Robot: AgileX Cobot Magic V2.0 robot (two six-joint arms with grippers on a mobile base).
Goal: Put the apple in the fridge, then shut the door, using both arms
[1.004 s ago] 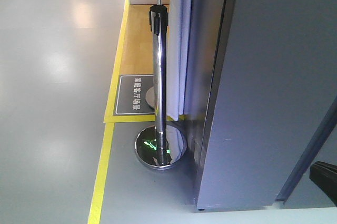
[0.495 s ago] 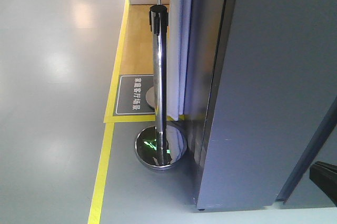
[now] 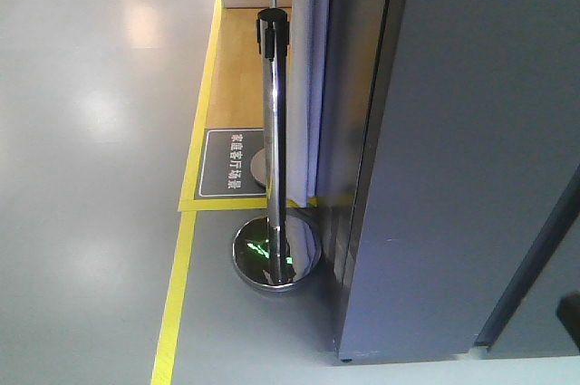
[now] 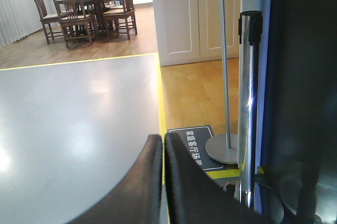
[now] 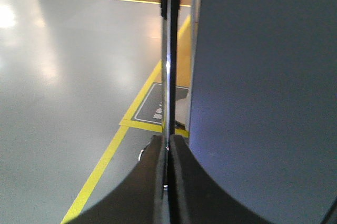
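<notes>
Front view: a tall dark-grey fridge [image 3: 471,158] fills the right half of the frame, seen from outside, its flat grey side facing us. No apple shows in any of the three views. Whether the door is open or shut cannot be told from here.

Left of centre stands a chrome stanchion post [image 3: 275,131] with a black cap, rising from a shiny domed base on the grey floor [image 3: 91,177]. A yellow floor line [image 3: 177,294] runs up the frame past a dark floor sign [image 3: 231,162] with white lettering.

Left wrist view: the left gripper [image 4: 162,150] sits at bottom centre, its two black fingers pressed together with nothing between them, jaws closed. Wooden dining chairs [image 4: 79,13] stand in the upper left, white cabinet doors [image 4: 189,13] top centre.

Right wrist view: the right gripper [image 5: 167,153] at bottom centre, jaws closed and empty too, with the stanchion post straight ahead and the grey fridge wall filling the right side.
</notes>
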